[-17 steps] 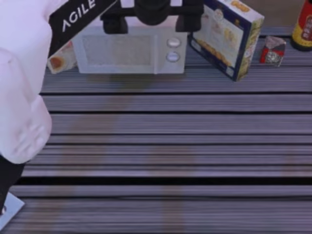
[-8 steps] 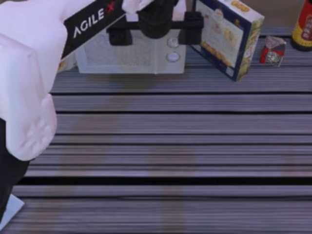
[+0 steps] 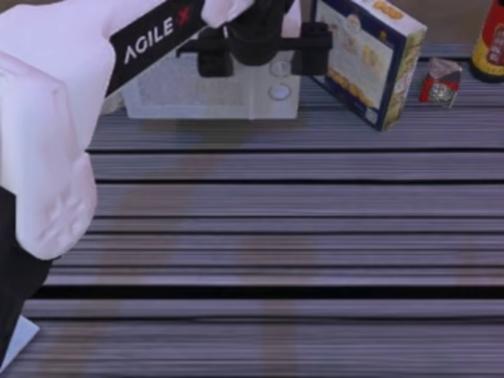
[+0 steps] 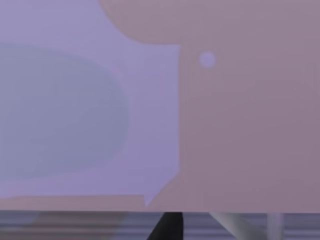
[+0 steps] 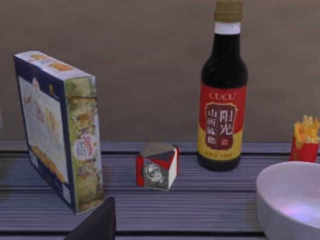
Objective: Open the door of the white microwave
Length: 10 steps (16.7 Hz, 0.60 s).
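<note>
A white left arm lettered "AGILE X" reaches from the bench's left edge to its far edge, the black left gripper (image 3: 264,47) hanging over the top front of the white microwave (image 3: 213,98); whether its fingers are spread or closed cannot be told. The door (image 3: 189,88) lies flush and closed. Rightwards stand a blue-edged cereal box (image 5: 60,132), a small red and white carton (image 5: 157,166), and a dark sauce bottle (image 5: 223,95) labelled "CUCU". Of the right gripper only a dark fingertip is in sight.
</note>
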Available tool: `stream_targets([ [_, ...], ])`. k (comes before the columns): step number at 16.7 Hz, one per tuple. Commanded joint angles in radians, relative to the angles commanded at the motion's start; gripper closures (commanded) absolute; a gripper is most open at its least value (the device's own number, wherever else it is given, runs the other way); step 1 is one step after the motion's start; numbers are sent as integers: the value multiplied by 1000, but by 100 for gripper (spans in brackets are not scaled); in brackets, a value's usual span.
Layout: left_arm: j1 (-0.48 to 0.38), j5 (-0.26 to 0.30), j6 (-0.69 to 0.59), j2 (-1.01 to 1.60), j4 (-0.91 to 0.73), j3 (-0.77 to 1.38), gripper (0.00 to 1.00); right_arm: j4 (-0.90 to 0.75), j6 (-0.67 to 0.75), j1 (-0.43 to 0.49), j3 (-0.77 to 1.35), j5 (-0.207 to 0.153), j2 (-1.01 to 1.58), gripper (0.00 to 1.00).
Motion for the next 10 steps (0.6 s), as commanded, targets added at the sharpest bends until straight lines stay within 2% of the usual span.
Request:
stream_targets([
  [5, 0, 0, 0, 0, 0, 0, 98, 0, 0, 0, 0, 0, 0, 0],
  [10, 0, 0, 0, 0, 0, 0, 100, 0, 0, 0, 0, 0, 0, 0],
])
